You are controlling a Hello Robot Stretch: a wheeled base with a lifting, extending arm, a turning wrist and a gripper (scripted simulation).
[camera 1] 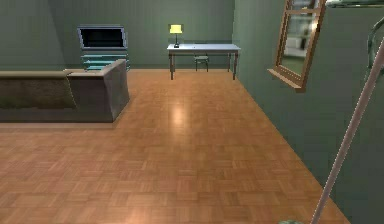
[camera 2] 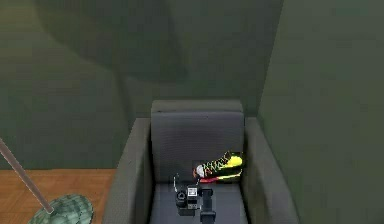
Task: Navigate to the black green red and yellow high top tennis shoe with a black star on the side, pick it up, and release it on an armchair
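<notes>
A black high-top shoe [camera 2: 222, 165] with yellow, green and red trim shows over the seat of a dark grey armchair [camera 2: 140, 170] in the arm side view. The armchair stands against a dark green wall. The gripper [camera 2: 185, 196] rises from the bottom edge just below and left of the shoe, in front of the seat cushion. I cannot tell whether the gripper holds anything, nor whether the shoe rests on the seat.
In the forward view a wooden floor [camera 1: 190, 150] runs ahead. A grey sofa [camera 1: 70, 92] stands at the left, with a television [camera 1: 103, 40] behind it. A desk [camera 1: 203, 50] with a yellow lamp [camera 1: 176, 33] stands at the back wall. A framed window is in the wall at the right. A green round object [camera 2: 62, 211] lies left of the armchair.
</notes>
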